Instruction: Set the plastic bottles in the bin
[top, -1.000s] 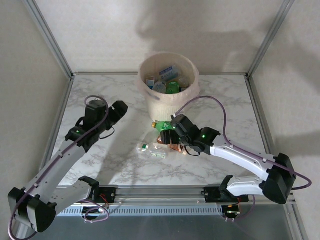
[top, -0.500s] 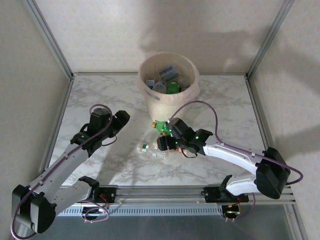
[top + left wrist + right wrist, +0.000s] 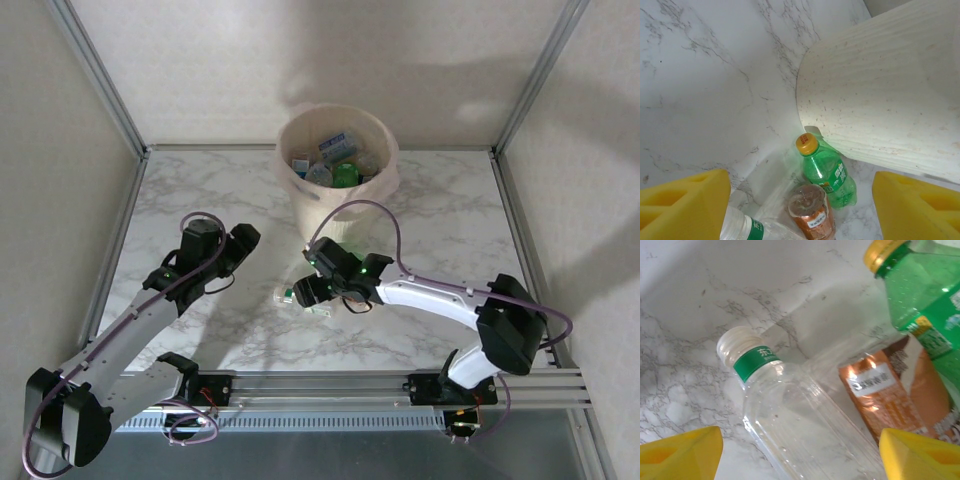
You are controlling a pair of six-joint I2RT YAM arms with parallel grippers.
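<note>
The cream-white bin (image 3: pixel 330 208) stands at the back centre with several bottles (image 3: pixel 335 160) inside. In front of it, three bottles lie on the marble. A green one with a yellow cap (image 3: pixel 827 172) rests against the bin wall (image 3: pixel 880 90). A brown-orange labelled one (image 3: pixel 810 212) lies beside it. The third is clear, with a white cap and green band (image 3: pixel 800 425). My right gripper (image 3: pixel 800 452) is open, low over the clear bottle (image 3: pixel 288 295), one yellow finger (image 3: pixel 685 450) on each side. My left gripper (image 3: pixel 243 240) hangs open and empty to the left, pointing at the bottles.
Metal frame posts and walls close in the marble table (image 3: pixel 200 190) on the left, back and right. The right arm's purple cable (image 3: pixel 385 215) loops close to the bin front. Bare marble lies left of the bottles and right of the bin.
My right gripper has slid left, from over the green and brown-orange bottles to over the clear one. The left arm has drawn back slightly toward the near edge.
</note>
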